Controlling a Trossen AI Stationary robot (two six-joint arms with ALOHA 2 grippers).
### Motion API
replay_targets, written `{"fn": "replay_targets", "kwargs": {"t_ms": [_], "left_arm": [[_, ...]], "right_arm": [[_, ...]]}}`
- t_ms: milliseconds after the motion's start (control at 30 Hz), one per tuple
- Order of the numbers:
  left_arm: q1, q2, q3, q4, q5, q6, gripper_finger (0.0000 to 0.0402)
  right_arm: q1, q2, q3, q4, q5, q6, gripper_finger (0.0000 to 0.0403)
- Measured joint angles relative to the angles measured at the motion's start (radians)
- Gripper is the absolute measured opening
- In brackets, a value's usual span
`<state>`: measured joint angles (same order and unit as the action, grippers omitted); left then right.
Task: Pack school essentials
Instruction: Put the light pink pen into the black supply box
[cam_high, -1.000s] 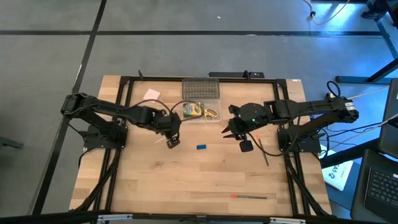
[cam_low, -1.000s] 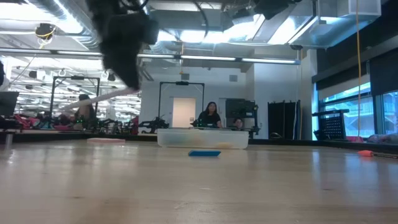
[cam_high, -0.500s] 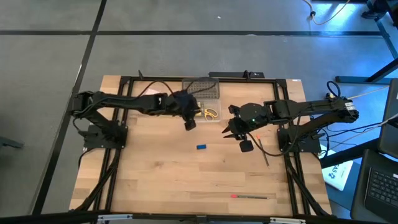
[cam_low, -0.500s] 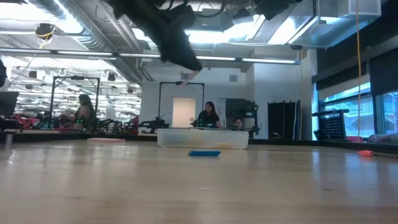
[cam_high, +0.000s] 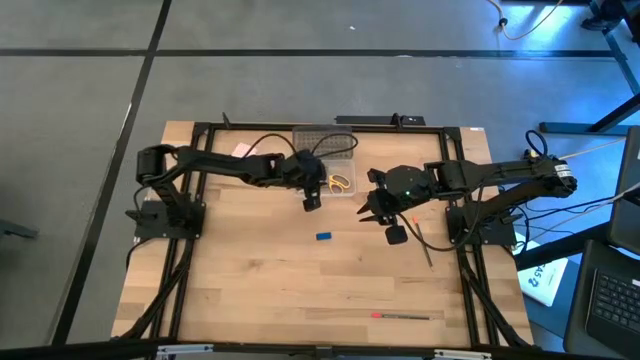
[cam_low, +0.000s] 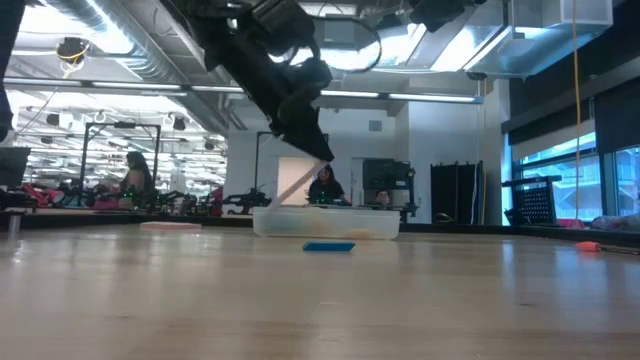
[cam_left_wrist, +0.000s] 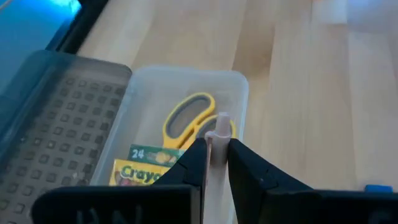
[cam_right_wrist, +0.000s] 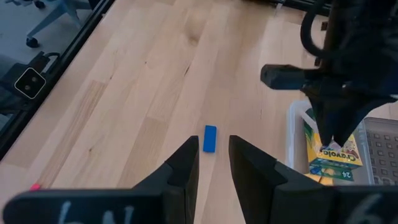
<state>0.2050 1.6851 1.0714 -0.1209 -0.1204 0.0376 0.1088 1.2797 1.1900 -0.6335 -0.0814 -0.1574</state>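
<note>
High view: the left gripper (cam_high: 311, 196) hangs over the case (cam_high: 322, 180); the right gripper (cam_high: 368, 212) waits nearby, block (cam_high: 323, 237), dark pencil (cam_high: 425, 248) and red pen (cam_high: 401, 316) unpacked; low view: a pale stick (cam_low: 292, 184) slants toward the case; left wrist: fingers clamp that stick above scissors (cam_left_wrist: 186, 121) and crayons (cam_left_wrist: 142, 170), already packed; right wrist: jaws part-open, empty.

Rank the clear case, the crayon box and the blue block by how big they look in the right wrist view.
1. clear case, though partly hidden by the left arm
2. crayon box, lying inside it
3. blue block, smallest, alone on the table
</note>
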Motion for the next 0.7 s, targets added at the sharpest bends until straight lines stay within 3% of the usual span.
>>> {"fn": "replay_targets", "kwargs": {"t_ms": [400,700], "left_arm": [[0.000,0.068,0.000,0.003,-0.001,0.000,0.0039],[0.004,0.076,0.000,0.002,-0.027,-0.001,0.0039]], "right_arm": [[0.000,0.000,0.000,0.000,0.019,0.016,0.0091],[0.000,0.000,0.000,-0.052,0.327,0.137,0.0091]]}}
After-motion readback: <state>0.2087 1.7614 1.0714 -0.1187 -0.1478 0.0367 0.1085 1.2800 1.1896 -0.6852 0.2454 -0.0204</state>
